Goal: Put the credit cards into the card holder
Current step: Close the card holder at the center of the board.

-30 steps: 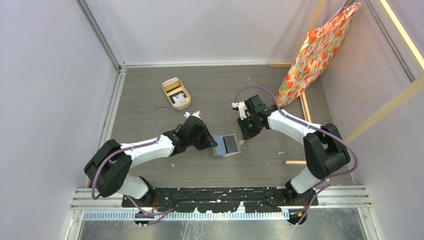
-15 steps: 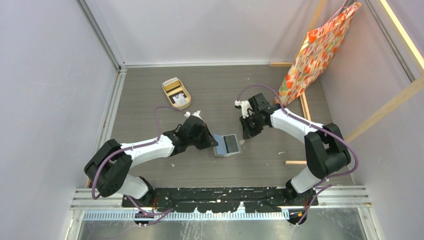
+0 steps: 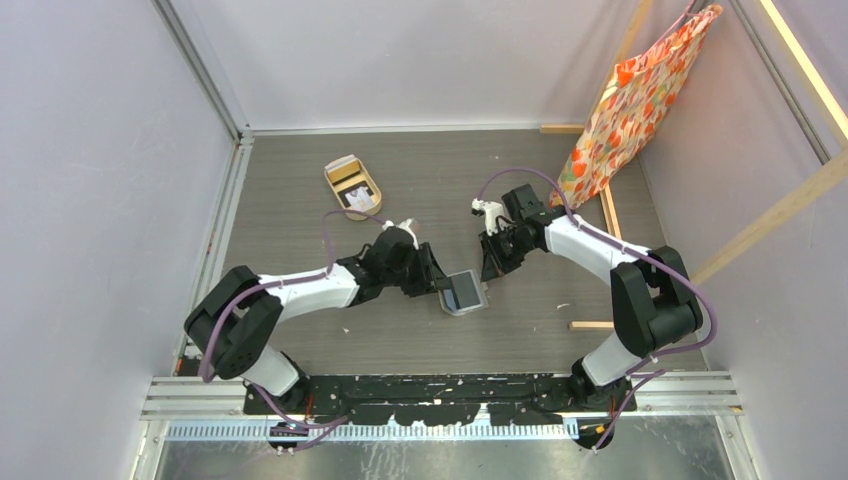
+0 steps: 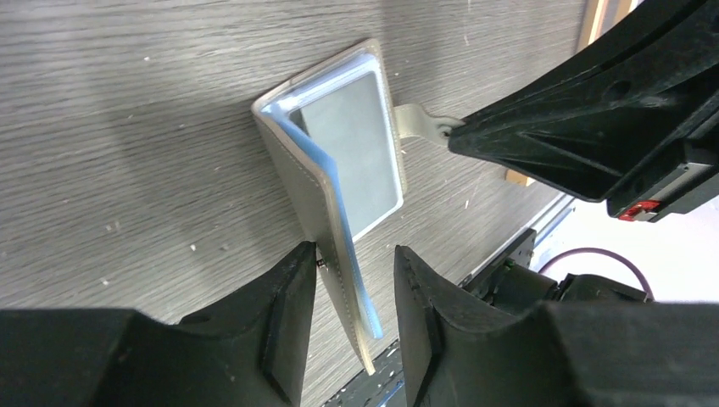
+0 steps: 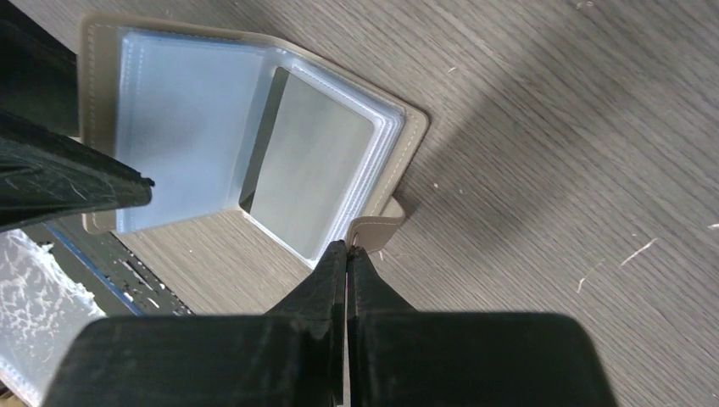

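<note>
Here, wallet open on table.
Left tool released around raised flap; right tool clenched, tips at snap tab.

Card holder, at the left gripper: grey-brown cover, pale blue clear sleeves, one dark grey card inside. Both the left gripper and the right gripper: black. Table beneath them: grey wood grain. Bag beyond the right gripper: orange, red and green print.

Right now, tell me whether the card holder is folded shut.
No: in the right wrist view the card holder is open, its pale clear sleeves exposed.
</note>
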{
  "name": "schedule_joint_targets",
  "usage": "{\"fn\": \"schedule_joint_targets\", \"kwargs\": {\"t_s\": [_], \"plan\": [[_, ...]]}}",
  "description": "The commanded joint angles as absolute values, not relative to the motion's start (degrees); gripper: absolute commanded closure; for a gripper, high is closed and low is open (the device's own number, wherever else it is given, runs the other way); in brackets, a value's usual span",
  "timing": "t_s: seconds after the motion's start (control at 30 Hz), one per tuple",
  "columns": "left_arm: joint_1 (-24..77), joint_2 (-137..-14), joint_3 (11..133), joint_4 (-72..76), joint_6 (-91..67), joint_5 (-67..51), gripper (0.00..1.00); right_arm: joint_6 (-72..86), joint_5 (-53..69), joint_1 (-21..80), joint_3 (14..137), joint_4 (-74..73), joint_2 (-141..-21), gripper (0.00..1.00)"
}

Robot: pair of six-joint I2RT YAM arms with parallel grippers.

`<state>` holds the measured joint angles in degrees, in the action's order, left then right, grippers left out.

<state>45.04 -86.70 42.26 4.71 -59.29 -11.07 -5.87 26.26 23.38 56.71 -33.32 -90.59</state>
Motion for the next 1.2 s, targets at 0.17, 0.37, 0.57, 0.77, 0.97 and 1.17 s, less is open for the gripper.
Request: {"fn": "schedule_joint_targets", "kwargs": {"t_s": [0.17, 0.37, 0.57, 0.77, 0.97, 1.17], "plan": [[45.09, -91.36, 46.11, 16.29, -60.77, -18.62, 0.57, -5.08, 30.86, 22.55, 58.79, -33.73, -89.44, 0.99], [45.09, -93.81, 45.34, 26.04, -64.05, -21.55, 0.56, -4.66, 31.03, 21.99, 58.71, -33.57, -89.33, 0.99], [45.00, -98.09, 46.23, 27.01, -63.86, -22.16, 0.58, -4.42, 30.39, 21.63, 58.72, -33.44, -89.33, 0.99], [44.32, -101.32, 45.65, 26.96, -62.88, -19.93, 0.72, -3.69, 30.89, 20.64, 58.52, -32.96, -88.80, 0.99], [44.21, -102.30, 48.55, 20.83, -59.24, -18.31, 0.74, -3.69, 31.57, 20.43, 58.54, -32.87, -88.69, 0.99], [44.21, -103.18, 51.41, 11.92, -55.86, -16.02, 0.78, -3.78, 33.04, 20.35, 58.49, -32.63, -88.35, 0.99]]}}
